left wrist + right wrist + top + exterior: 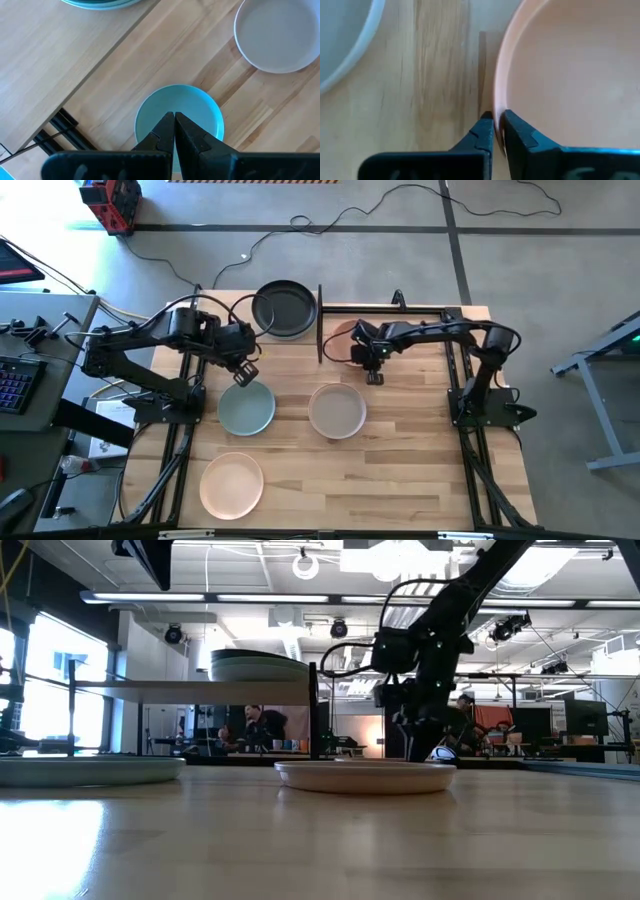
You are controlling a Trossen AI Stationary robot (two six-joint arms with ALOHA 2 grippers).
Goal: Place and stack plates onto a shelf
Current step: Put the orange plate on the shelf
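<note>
The shelf (300, 330) stands at the table's far middle, with a stack of plates (260, 665) on it, a black plate (285, 308) on top. A pale green plate (246, 408), a beige plate (337, 410) and a cream-peach plate (231, 484) lie flat on the table. A salmon pink plate (343, 340) lies right of the shelf, mostly hidden under my right arm. My right gripper (499, 125) is shut on its rim. My left gripper (174, 120) is shut and empty, raised above the pale green plate (195, 107). My right gripper pinches the salmon pink plate's rim (497, 102) between its two fingers, one finger inside the plate and one outside. The fingers come from above, pointing down. Whether the plate is off the table, I cannot tell.
The shelf's black post (320, 325) stands just left of the pink plate. The beige plate (340, 40) lies close to my right gripper on the near side. Bare wood stretches across the table's near right part (430, 470).
</note>
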